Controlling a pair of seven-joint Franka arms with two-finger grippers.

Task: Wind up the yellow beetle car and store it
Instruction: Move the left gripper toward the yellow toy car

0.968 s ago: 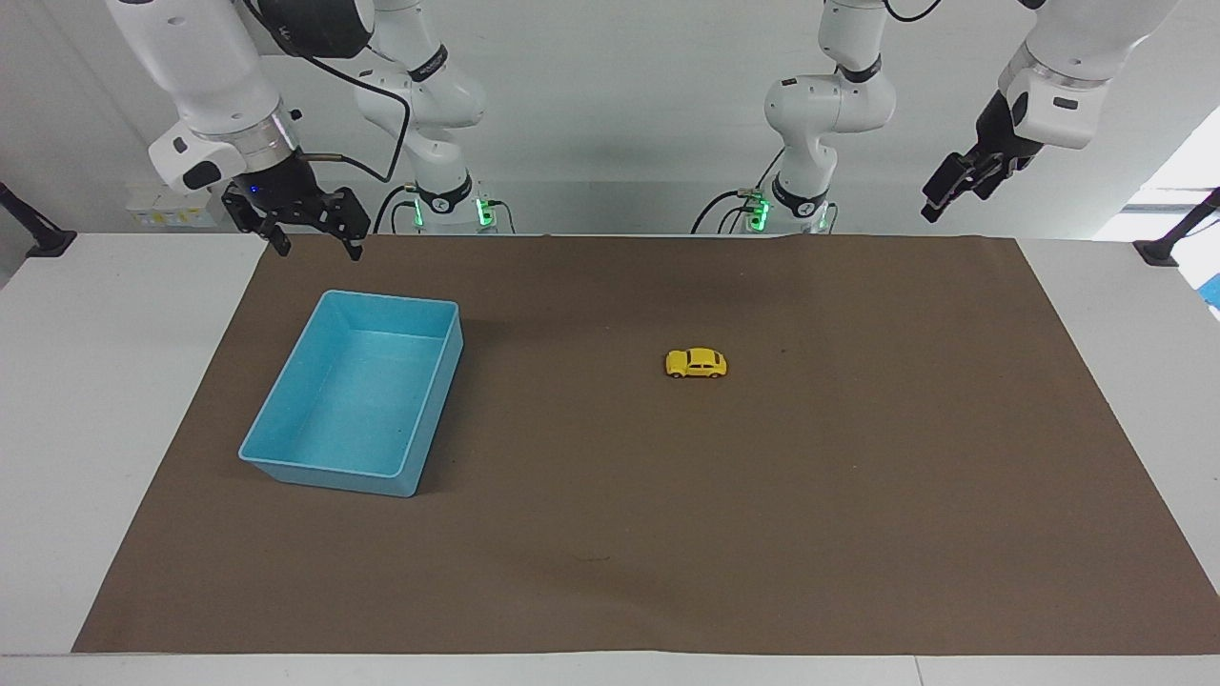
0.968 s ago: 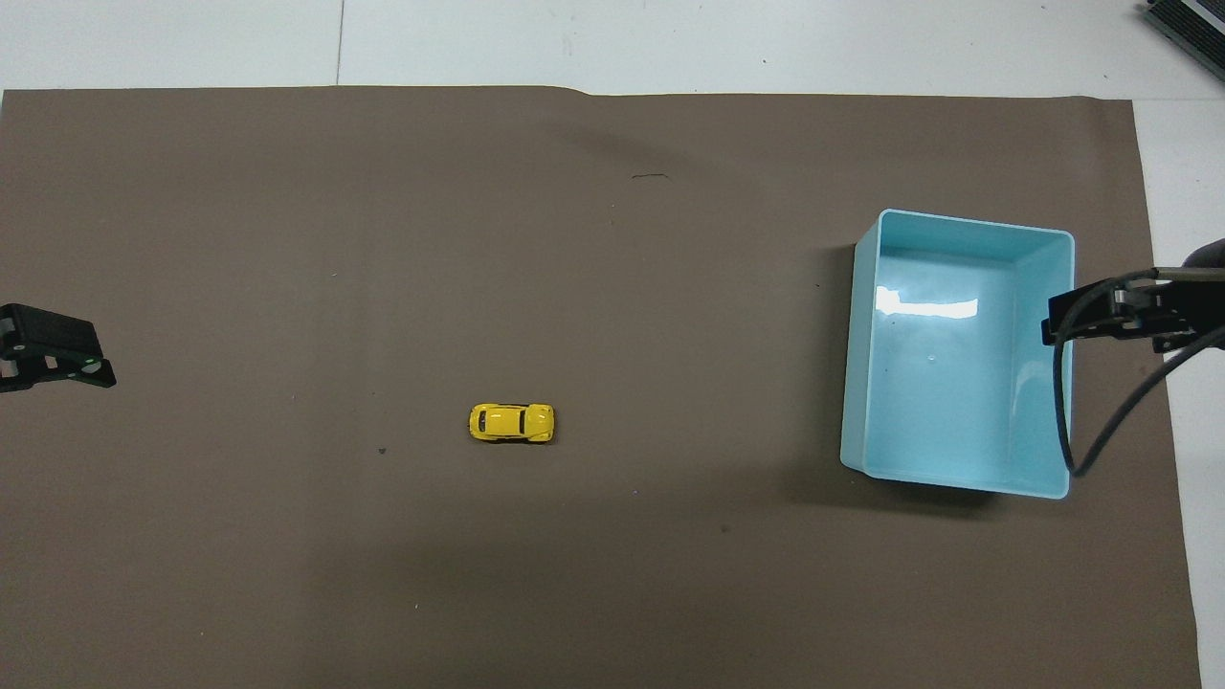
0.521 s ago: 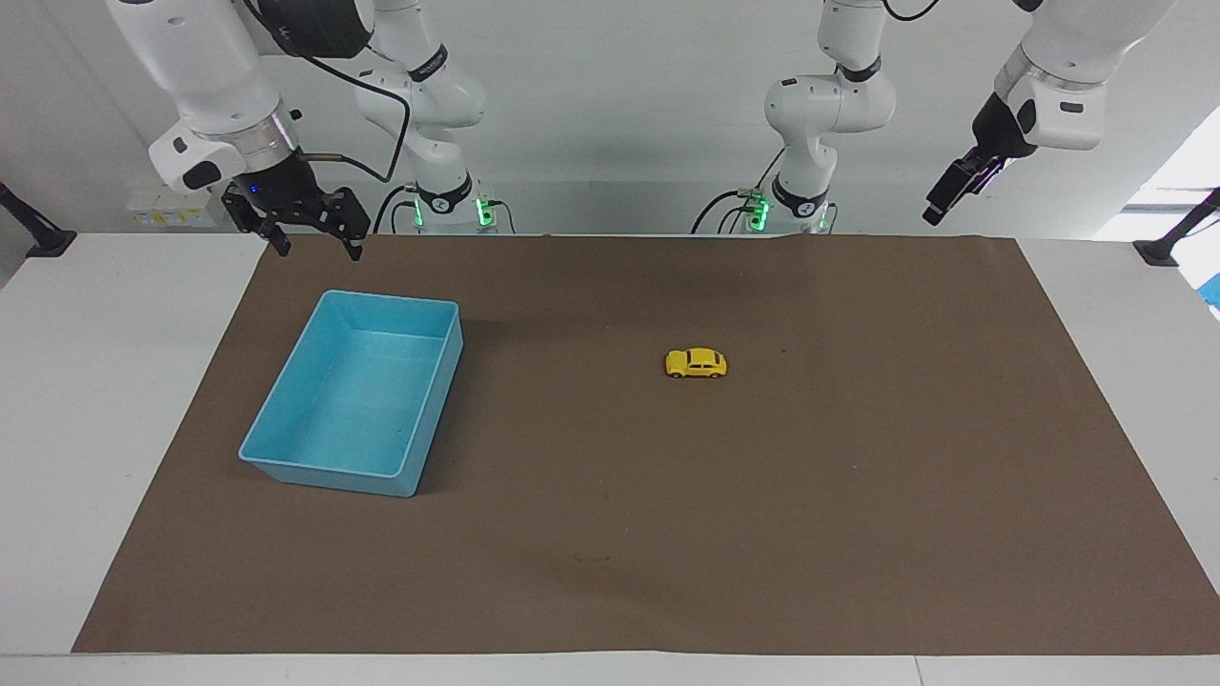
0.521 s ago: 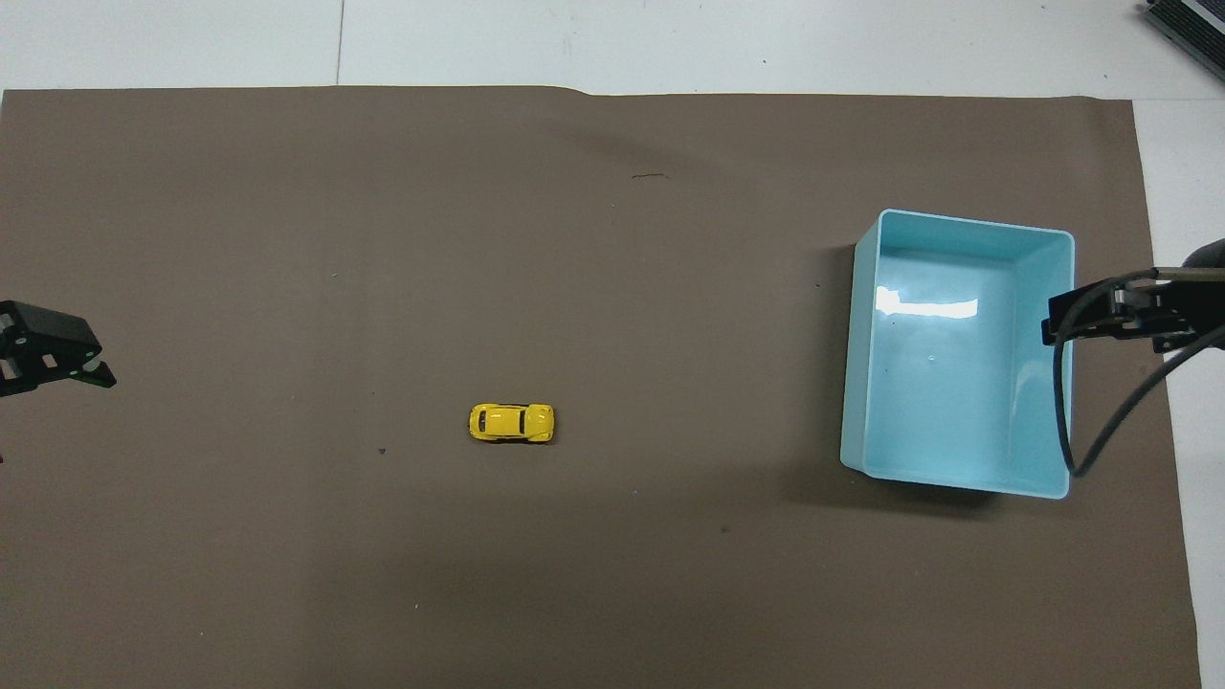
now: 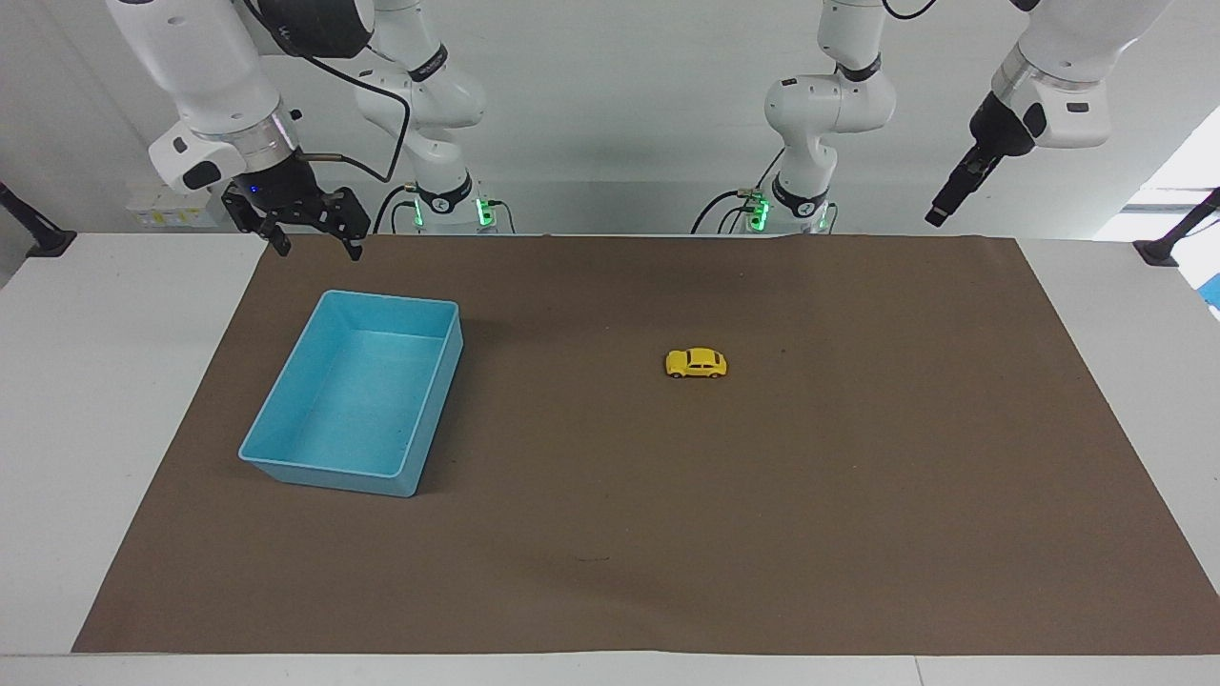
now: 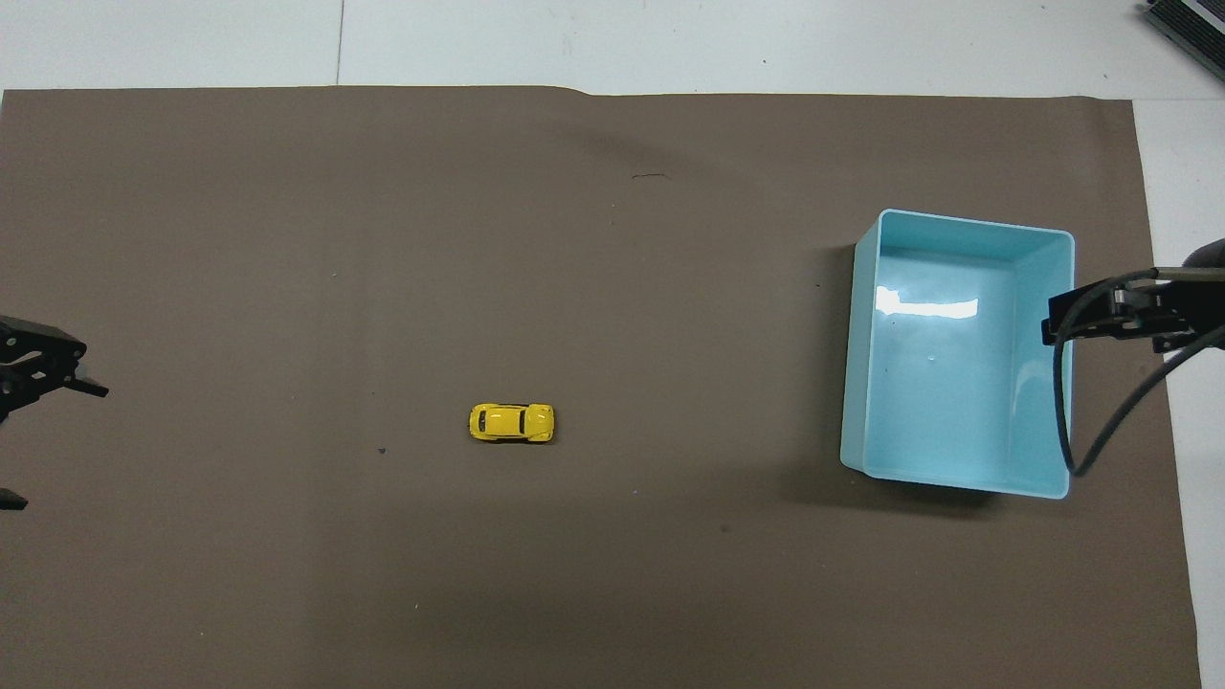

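Since the earlier frames the left gripper (image 5: pixel 939 211) has turned about its wrist, so that in the facing view it now shows edge-on as a thin black bar, and in the overhead view its two fingertips stand well apart at the edge of the picture; nothing else has shifted. It hangs in the air over the left arm's end of the brown paper mat (image 5: pixel 858 476), its jaws spread wide and holding nothing. The right gripper (image 5: pixel 313 250) has not moved: it hovers over the right arm's end of the mat, above the outer side of the light blue rectangular plastic bin (image 5: pixel 286 467), its black fingers wide apart and empty. The tiny bright yellow beetle car (image 5: pixel 696 363), with rounded body, dark windows and small black wheels, stands on its wheels on the mat near the middle of the table, well apart from the bin and from both grippers. The bin lies toward the right arm's end of the table and has nothing in it.
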